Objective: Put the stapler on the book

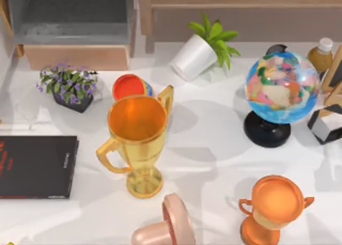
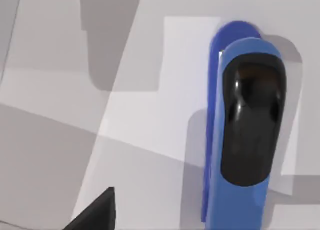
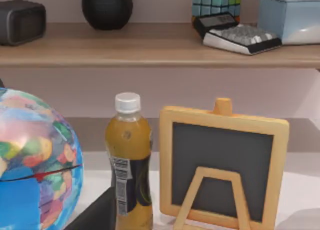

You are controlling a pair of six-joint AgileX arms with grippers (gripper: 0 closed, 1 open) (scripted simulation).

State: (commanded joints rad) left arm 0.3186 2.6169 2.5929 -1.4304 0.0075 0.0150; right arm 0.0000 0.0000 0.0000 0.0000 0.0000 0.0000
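Start at the left edge of the top view: your book lies flat on the white counter, black cover up, red lettering toward the far left, pale print along its spine edge. Behind it sits a dark pot of purple flowers.

Your stapler appears in the left wrist view, lying on the pale counter: a bright-blue body with a glossy black top, nothing touching it. A dark finger tip of the left pincer pokes in at the frame's lower edge, well apart from the stapler; you cannot tell whether that pincer is wide or narrow.

Moving right in the top view, a tall gold trophy stands near the middle, a striped cup with a red inside just behind it. A pink object lies on its side in front. A tipped white pot with a green plant rests at the back.

Further right stands a globe on a black base, with a smaller orange trophy in front. At the right edge, the right wrist view shows a juice bottle beside a small wood-framed chalkboard. The right pincer's state cannot be told either.
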